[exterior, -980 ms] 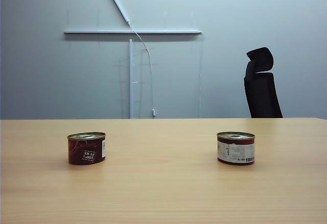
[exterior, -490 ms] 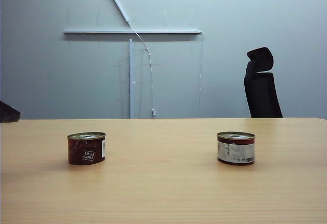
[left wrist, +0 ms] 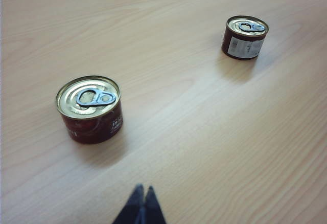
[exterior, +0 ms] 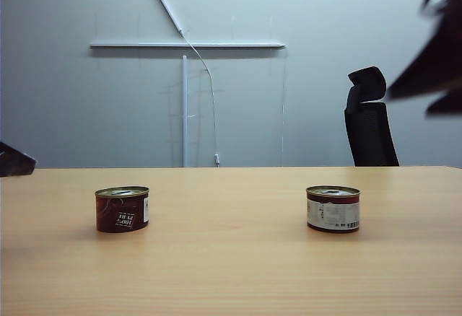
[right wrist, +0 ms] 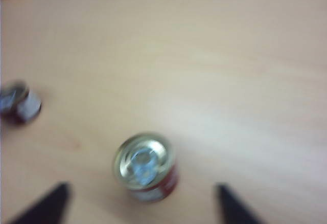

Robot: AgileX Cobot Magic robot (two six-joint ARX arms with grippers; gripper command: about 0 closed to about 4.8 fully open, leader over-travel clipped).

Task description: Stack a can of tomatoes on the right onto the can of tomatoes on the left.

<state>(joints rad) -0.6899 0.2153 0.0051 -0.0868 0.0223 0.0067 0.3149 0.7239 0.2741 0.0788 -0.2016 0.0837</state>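
Two tomato cans stand upright on the wooden table (exterior: 231, 273). The left can (exterior: 122, 209) is dark red; the right can (exterior: 333, 208) has a white label. At the exterior view's left edge my left gripper (exterior: 14, 161) hangs a little above the table, its fingers shut together (left wrist: 143, 189) with nothing between them. Its wrist view shows the left can (left wrist: 90, 109) close by and the right can (left wrist: 246, 37) farther off. High at the upper right, my right gripper (exterior: 437, 56) is blurred. It stands open (right wrist: 142, 188), well above the right can (right wrist: 145, 166), with the left can (right wrist: 19, 101) at the side.
A black office chair (exterior: 369, 117) stands behind the table's far edge on the right. A white rail (exterior: 188, 45) and a cable hang on the grey wall. Bare tabletop lies between the two cans.
The right arm has swung into the exterior view at the upper right, blurred. The left gripper has appeared at the left edge. Neither can has moved.
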